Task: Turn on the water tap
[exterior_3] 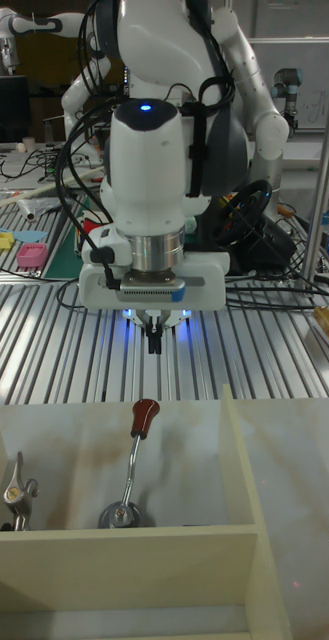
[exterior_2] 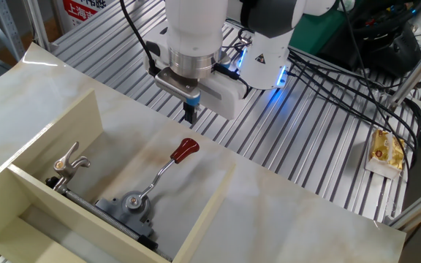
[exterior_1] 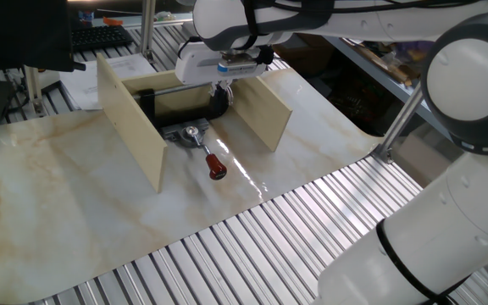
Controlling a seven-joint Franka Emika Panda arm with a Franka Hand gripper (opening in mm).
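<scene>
The water tap is a metal lever with a red handle [exterior_1: 217, 167] [exterior_2: 185, 150] [exterior_3: 144, 417]. Its round base [exterior_2: 133, 202] [exterior_3: 123, 515] is held in a black C-clamp [exterior_1: 176, 102] lying between two beige boards. My gripper [exterior_2: 190, 115] [exterior_3: 156, 345] [exterior_1: 222, 90] hangs above the table edge, just beyond the red handle and apart from it. Its fingers are pressed together and point down with nothing between them.
Beige boards [exterior_1: 130, 119] [exterior_1: 261, 106] stand upright on either side of the tap, and another board [exterior_3: 124, 560] crosses in front in the tall view. The clamp's silver screw handle [exterior_2: 70, 161] sticks up at the left. Cables and a snack packet [exterior_2: 386, 150] lie on the slatted table.
</scene>
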